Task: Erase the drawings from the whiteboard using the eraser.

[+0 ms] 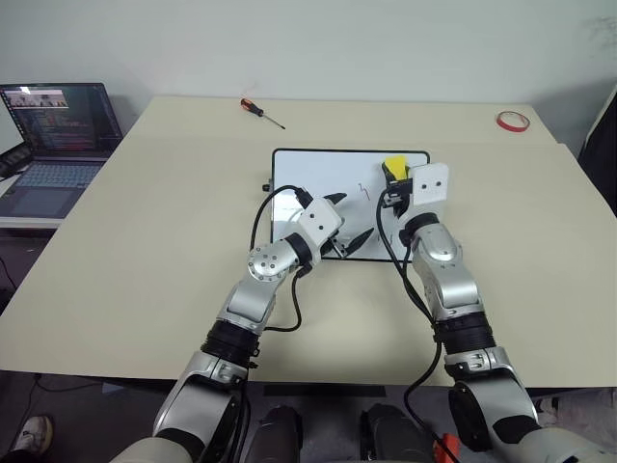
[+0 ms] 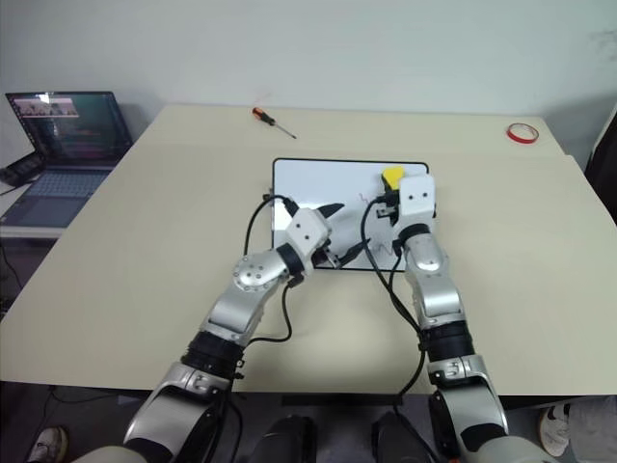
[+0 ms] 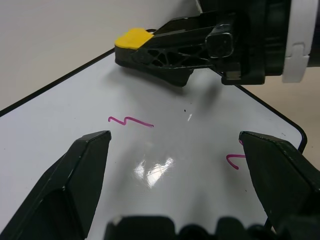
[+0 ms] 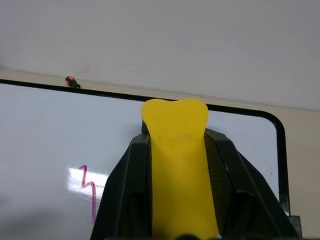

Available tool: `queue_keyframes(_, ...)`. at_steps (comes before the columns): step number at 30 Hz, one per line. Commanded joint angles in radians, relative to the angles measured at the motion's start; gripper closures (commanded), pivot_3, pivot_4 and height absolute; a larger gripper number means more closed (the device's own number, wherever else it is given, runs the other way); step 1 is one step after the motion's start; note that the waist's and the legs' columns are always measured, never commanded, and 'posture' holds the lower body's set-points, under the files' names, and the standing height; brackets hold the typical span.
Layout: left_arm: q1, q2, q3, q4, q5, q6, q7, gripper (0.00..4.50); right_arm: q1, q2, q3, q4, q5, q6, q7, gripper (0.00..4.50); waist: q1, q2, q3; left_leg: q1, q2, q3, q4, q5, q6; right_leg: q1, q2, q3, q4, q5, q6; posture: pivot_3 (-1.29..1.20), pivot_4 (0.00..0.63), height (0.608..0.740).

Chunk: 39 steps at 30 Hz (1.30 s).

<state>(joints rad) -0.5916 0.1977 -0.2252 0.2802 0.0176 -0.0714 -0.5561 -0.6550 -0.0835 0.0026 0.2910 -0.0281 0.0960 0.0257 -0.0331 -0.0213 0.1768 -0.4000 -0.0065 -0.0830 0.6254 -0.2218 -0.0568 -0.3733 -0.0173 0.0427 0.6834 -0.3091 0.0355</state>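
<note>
Right gripper (image 4: 175, 165): I see it clenched on the yellow eraser (image 4: 177, 160), held over the whiteboard's (image 1: 289, 169) far right corner. Left gripper (image 3: 175, 165): fingers spread, grasping nothing, over the board's near edge. Drawings: one pink zigzag (image 3: 131, 121) and another squiggle (image 3: 234, 160) on the board. Table (image 1: 145, 241): screwdriver (image 1: 261, 111), tape ring (image 1: 513, 121).

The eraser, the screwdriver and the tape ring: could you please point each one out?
eraser (image 4: 177, 165): right wrist view, middle of its yellow face.
screwdriver (image 1: 253, 105): left eye view, its red handle.
tape ring (image 1: 513, 121): left eye view, its red band.
</note>
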Motion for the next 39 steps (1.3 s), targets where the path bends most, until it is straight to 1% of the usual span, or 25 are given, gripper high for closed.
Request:
queue_keyframes(1,-0.012,-0.009,0.007,-0.040,0.002,-0.016,0.010,0.00,-0.025,-0.017,0.002,-0.004,-0.032,0.020,-0.020,3.40,0.000,0.000,0.000,0.000,0.000,0.000,0.000,0.000,0.000,0.000,0.000,0.000,0.000,0.000,0.000,0.00,0.150,0.740)
queue_keyframes(6,-0.006,-0.011,0.010,-0.049,0.001,-0.013,0.012,0.00,-0.002,-0.048,0.023,-0.034,-0.082,0.139,-0.020,3.40,0.000,0.000,0.000,0.000,0.000,0.000,0.001,0.000,0.000,0.000,0.000,0.000,0.001,0.000,0.000,0.00,0.150,0.740)
queue_keyframes(13,0.009,-0.009,0.012,-0.070,-0.005,0.001,0.012,0.00,0.113,-0.091,0.050,-0.201,-0.104,0.305,0.033,3.40,0.004,0.000,0.000,0.000,0.000,-0.001,0.002,0.000,0.000,0.001,0.000,-0.001,0.001,0.000,0.000,0.00,0.150,0.740)
queue_keyframes(17,0.022,-0.008,0.012,-0.082,-0.006,0.009,0.011,0.00,0.182,-0.111,0.042,-0.293,-0.105,0.371,0.052,3.40,0.003,0.000,0.000,0.001,-0.001,-0.001,0.002,0.000,0.000,0.002,0.000,-0.001,0.001,0.000,0.000,0.00,0.150,0.740)
queue_keyframes(21,0.033,-0.011,0.009,-0.094,-0.007,0.018,0.011,0.00,0.226,-0.123,0.031,-0.344,-0.097,0.394,0.060,3.40,0.003,0.000,-0.001,0.002,-0.001,-0.001,0.002,0.000,0.000,0.003,0.000,-0.001,0.001,0.000,0.001,0.00,0.150,0.740)
queue_keyframes(25,0.027,-0.018,0.007,-0.089,-0.005,0.020,0.013,0.00,0.202,-0.097,0.018,-0.341,-0.072,0.354,0.053,3.40,0.003,0.000,-0.001,0.002,-0.001,-0.001,0.002,0.000,0.000,0.003,0.000,-0.001,0.001,0.000,0.001,0.00,0.150,0.740)
queue_keyframes(27,0.019,-0.020,0.008,-0.082,-0.004,0.017,0.012,0.00,0.159,-0.079,0.013,-0.316,-0.063,0.313,0.040,3.40,0.002,0.000,0.000,0.002,-0.001,-0.001,0.002,0.000,0.000,0.003,0.000,-0.001,0.001,0.000,0.001,0.00,0.150,0.740)
queue_keyframes(33,0.013,-0.013,0.013,-0.077,-0.003,0.012,0.008,0.00,0.030,-0.054,0.015,-0.186,-0.070,0.234,0.004,3.40,-0.004,0.000,0.000,0.001,0.000,0.000,0.002,0.000,0.000,0.001,0.000,0.000,0.003,0.001,0.001,0.00,0.150,0.740)
queue_keyframes(39,0.022,-0.008,0.011,-0.094,-0.002,0.021,0.012,0.00,-0.046,-0.066,0.029,-0.059,-0.095,0.202,-0.013,3.40,-0.004,0.000,0.000,0.000,-0.001,0.000,0.002,0.000,0.000,0.000,0.000,0.000,0.002,0.001,0.001,0.00,0.150,0.740)
